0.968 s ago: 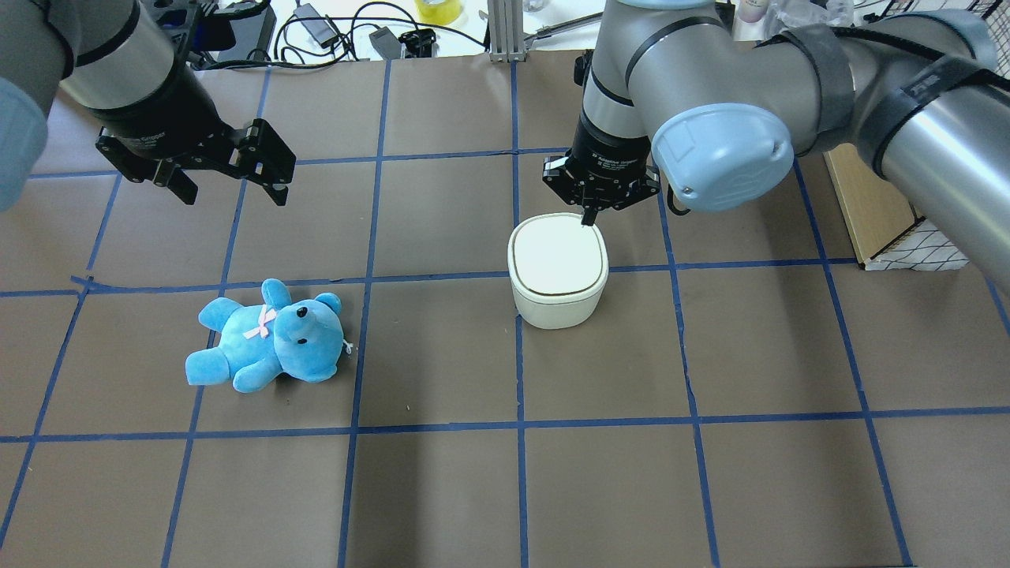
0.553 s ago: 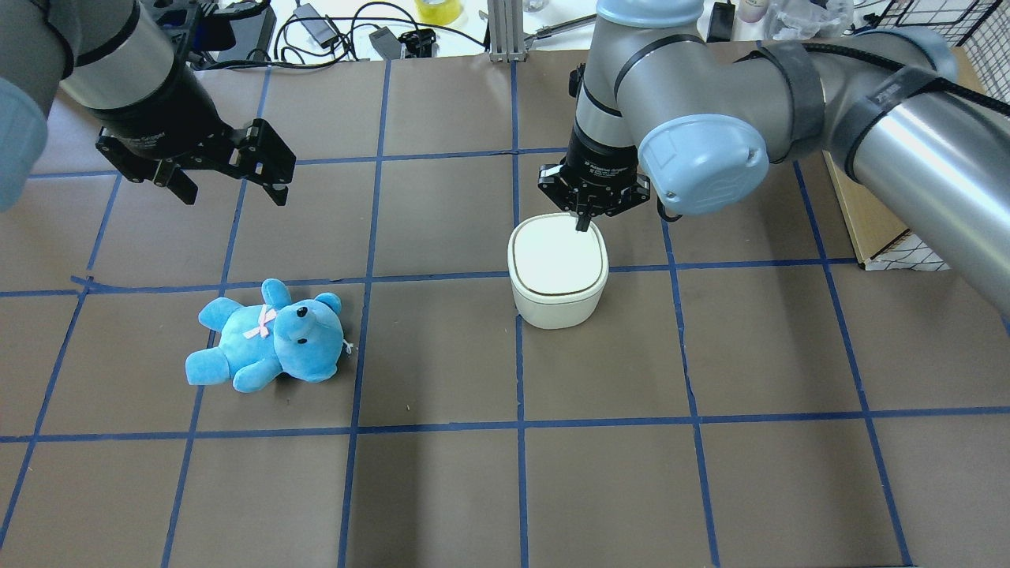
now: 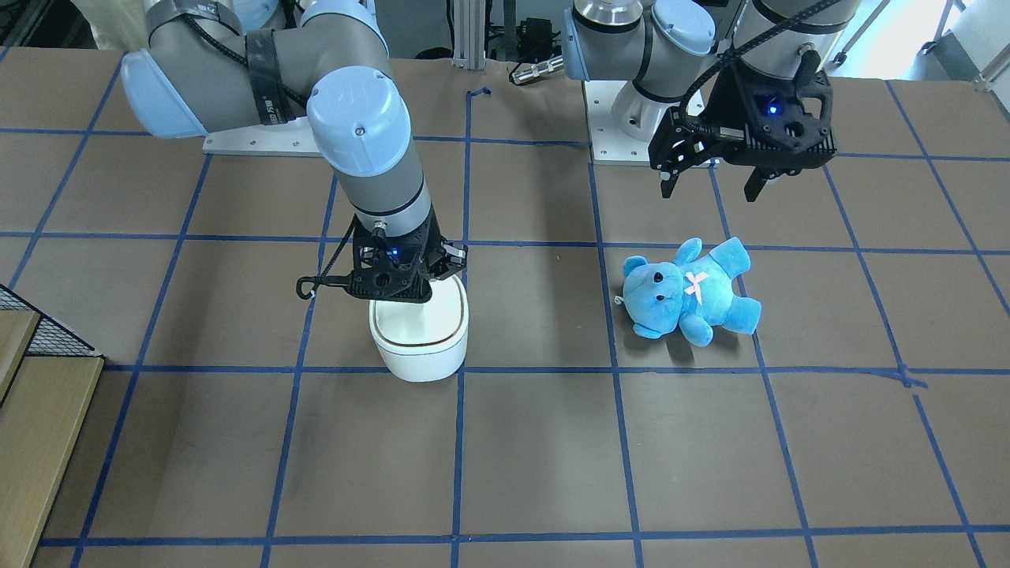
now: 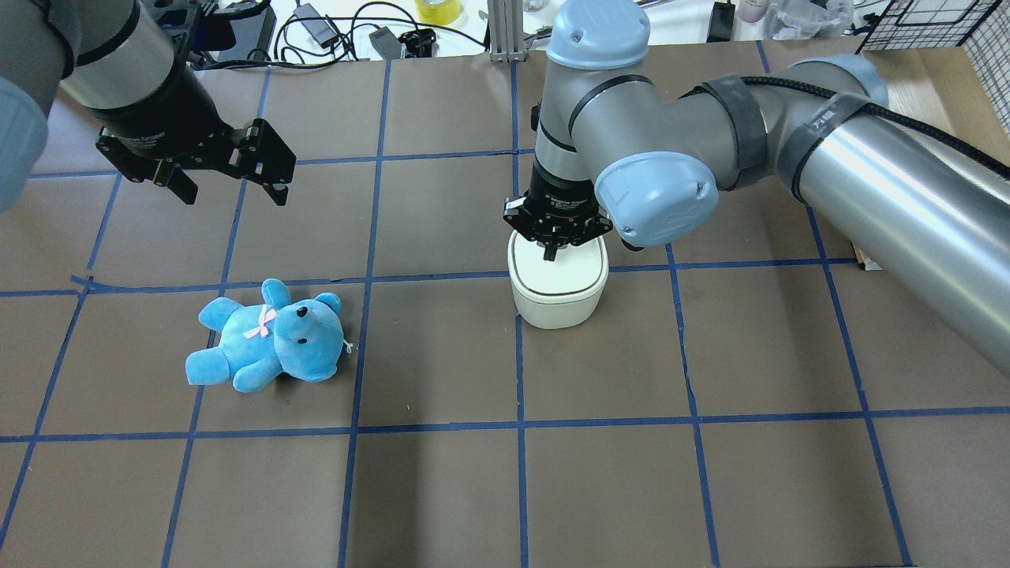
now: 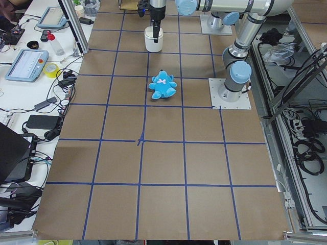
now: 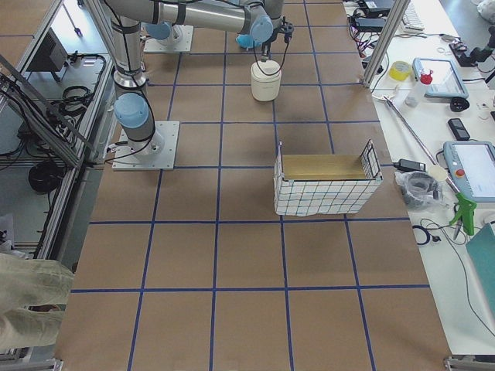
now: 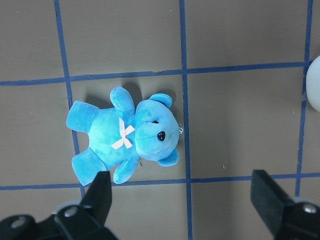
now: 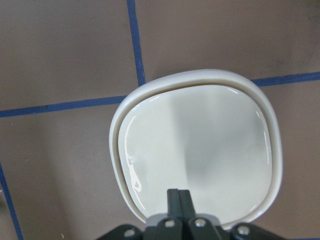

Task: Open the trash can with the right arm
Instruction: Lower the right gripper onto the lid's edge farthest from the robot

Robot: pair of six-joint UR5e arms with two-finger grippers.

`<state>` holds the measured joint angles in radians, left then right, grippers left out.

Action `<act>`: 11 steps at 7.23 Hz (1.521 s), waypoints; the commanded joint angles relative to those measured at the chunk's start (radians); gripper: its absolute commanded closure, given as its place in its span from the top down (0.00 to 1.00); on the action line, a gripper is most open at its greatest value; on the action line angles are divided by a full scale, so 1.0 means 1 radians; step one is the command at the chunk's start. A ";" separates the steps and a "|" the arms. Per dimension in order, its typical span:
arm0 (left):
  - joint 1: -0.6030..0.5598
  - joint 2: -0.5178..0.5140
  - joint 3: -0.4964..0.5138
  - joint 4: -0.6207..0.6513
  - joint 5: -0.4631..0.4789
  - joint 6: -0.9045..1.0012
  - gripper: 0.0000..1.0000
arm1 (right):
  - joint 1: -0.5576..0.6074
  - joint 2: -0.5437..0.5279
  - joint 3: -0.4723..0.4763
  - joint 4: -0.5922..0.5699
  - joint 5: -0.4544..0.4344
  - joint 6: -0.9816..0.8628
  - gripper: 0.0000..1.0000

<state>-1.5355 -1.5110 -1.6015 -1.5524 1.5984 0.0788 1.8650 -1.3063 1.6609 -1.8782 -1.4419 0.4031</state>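
Near the middle of the table (image 4: 442,489), which is covered with brown paper and blue tape lines, the trash can (image 4: 559,300) stands upright. Its lid (image 4: 572,272) is flat and closed. The right arm (image 4: 868,181) reaches down from above, and the right gripper (image 4: 550,254) points straight down at the lid. Its two fingers (image 8: 173,200) are pressed together with nothing between them. I cannot tell if the tips touch the lid. Well apart from the can, the left gripper (image 4: 233,188) hangs above the table, jaws spread wide and empty. A blue teddy bear (image 4: 268,339) lies on its back near it.
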 commanded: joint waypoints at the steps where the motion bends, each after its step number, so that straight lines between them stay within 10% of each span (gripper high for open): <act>1: 0.002 0.000 0.000 0.000 0.000 0.001 1.00 | -0.009 -0.002 0.027 -0.007 -0.003 -0.018 0.00; 11: 0.000 0.000 0.000 0.000 0.000 -0.001 1.00 | -0.046 0.001 0.043 -0.018 -0.012 -0.006 0.00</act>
<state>-1.5347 -1.5110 -1.6016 -1.5524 1.5984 0.0794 1.8188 -1.3074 1.7015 -1.8942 -1.4530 0.3959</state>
